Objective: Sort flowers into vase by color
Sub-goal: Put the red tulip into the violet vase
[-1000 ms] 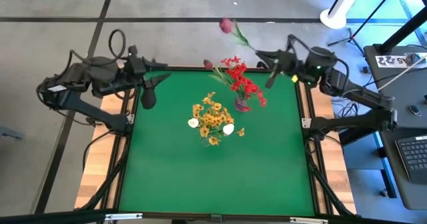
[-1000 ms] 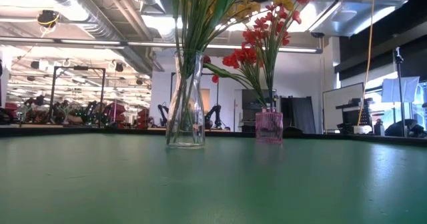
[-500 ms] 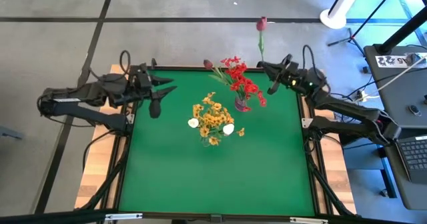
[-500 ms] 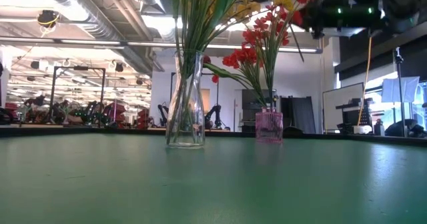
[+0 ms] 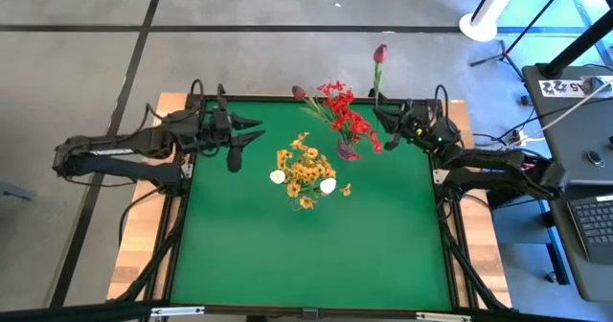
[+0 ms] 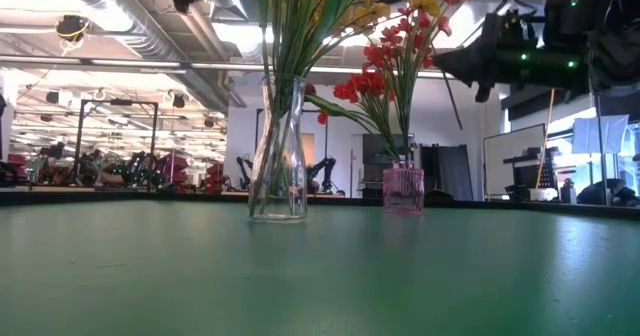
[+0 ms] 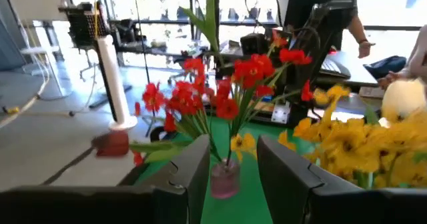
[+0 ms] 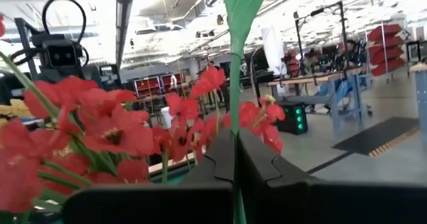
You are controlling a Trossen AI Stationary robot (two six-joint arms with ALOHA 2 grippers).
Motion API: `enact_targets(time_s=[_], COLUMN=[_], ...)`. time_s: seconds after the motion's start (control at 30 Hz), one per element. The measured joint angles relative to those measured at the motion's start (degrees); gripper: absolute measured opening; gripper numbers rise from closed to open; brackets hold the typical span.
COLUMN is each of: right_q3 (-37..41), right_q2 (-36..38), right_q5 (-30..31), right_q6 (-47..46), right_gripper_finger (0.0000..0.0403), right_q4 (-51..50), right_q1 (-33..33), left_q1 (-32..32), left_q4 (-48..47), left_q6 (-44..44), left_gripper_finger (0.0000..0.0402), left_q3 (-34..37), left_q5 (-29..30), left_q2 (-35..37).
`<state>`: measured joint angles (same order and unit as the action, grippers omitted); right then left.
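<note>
A dark pink bud [image 5: 380, 53] is being pinched by its stem in the right hand [image 5: 381, 121], beside the red flowers [image 5: 345, 114]; the left hand [image 5: 247, 135] is being held spread, empty.

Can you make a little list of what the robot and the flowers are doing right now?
right gripper: shut on the stem of a dark pink bud flower, beside the red flowers
left gripper: holds nothing, at the table's far left
pink vase: red flowers
clear vase: yellow flowers
table: green
</note>
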<state>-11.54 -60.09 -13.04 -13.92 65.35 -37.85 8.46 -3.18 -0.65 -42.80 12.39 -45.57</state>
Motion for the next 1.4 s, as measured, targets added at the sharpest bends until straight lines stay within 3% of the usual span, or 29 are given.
enact_targets(time_s=[0.43,0.6,0.83,0.97,1.13,1.23,1.4], right_q3=[0.7,-1.0,-5.9,-5.7,0.1,3.5,4.3], right_q2=[-19.3,-25.5,-29.0,-22.9,-8.3,4.0,26.4], right_q5=[1.2,3.4,-0.5,-5.3,-10.0,-13.6,-15.0], right_q6=[-2.2,-1.7,-1.2,-2.5,-6.7,-8.1,-4.4], right_gripper_finger=[0.0000,0.0000,0.0000,0.0000,0.0000,0.0000,0.0000], right_q4=[24.1,24.8,24.6,24.8,21.7,9.8,-20.2], right_q1=[4.4,4.9,4.6,1.0,-6.4,-10.7,-13.2], left_q1=[3.6,3.6,3.6,3.5,3.5,3.5,3.5], left_q4=[3.8,3.8,3.7,2.4,1.2,1.2,1.2], left_q6=[-3.7,-4.8,-5.3,-5.4,-5.5,-5.5,-5.6], left_gripper_finger=[0.0121,0.0121,0.0121,0.0121,0.0121,0.0121,0.0121], left_q3=[4.9,4.9,4.9,4.9,4.9,4.9,4.9], left_q5=[-3.4,-5.5,-5.9,-5.9,-5.9,-5.9,-5.9], left_q2=[-0.1,-0.1,-0.1,-0.1,-0.1,-0.1,-0.1])
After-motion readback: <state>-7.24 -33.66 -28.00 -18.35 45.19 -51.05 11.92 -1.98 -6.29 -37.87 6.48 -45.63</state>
